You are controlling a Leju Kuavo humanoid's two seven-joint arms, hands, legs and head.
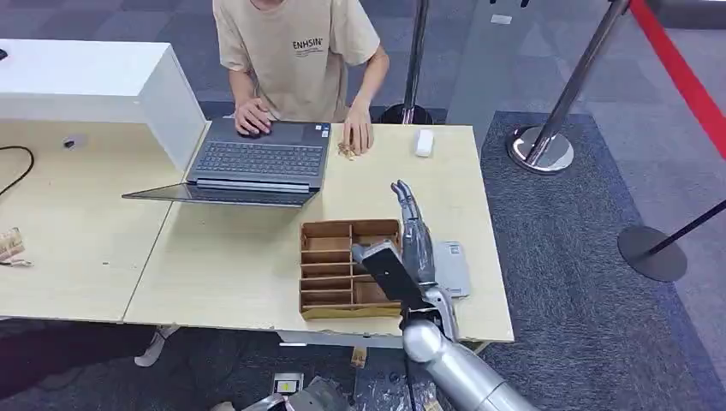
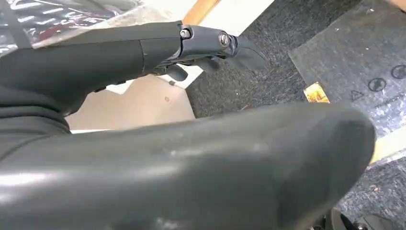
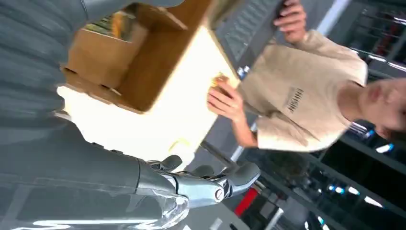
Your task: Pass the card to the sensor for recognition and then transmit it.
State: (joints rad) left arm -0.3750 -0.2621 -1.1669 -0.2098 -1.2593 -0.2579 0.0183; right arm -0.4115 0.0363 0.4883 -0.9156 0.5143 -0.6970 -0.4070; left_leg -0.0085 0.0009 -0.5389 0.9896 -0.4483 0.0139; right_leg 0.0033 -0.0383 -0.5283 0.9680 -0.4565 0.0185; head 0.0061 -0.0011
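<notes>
Right hand point(image 1: 414, 229) empty, raised beside sensor point(image 1: 453, 267); card unseen

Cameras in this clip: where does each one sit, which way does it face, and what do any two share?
Head view: high on the robot, facing down at the table; right hand raised beside the wooden box.
Left wrist view: behind the left hand, facing the carpet.
Right wrist view: behind the right hand, facing the person.
Shared: head and right wrist views both show box, person, laptop.

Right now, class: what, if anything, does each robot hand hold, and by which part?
Right hand: fingers extended over the table, holding nothing. Left hand: nothing visibly held.
</notes>
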